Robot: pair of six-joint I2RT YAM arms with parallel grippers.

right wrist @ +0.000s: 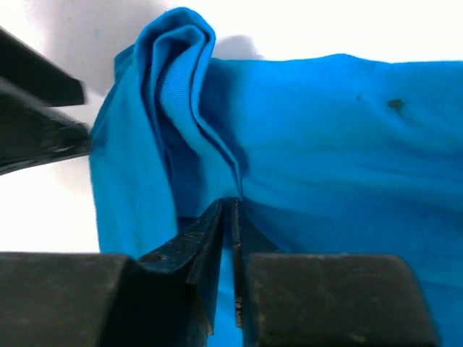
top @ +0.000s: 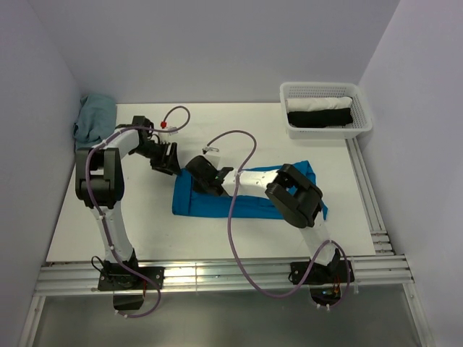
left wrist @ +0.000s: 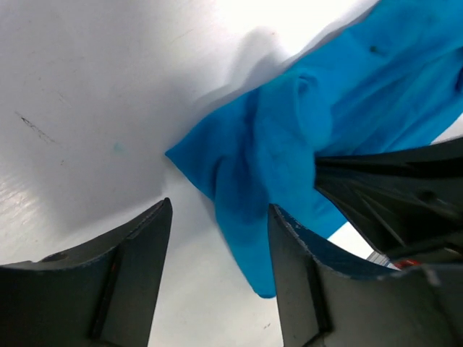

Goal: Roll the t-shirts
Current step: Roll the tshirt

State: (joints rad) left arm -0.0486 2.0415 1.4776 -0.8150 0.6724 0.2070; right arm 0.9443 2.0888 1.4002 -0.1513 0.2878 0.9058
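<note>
White table (top: 72, 224) between pale lavender walls (top: 217, 43)

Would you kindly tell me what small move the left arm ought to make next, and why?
Probably ease the left claw onto the end edge of the turquoise tee and shut it there. The right claw is shut on a raised fold at that end, while the left stands open beside the corner, gripping nothing; rolling likely needs both.
</note>
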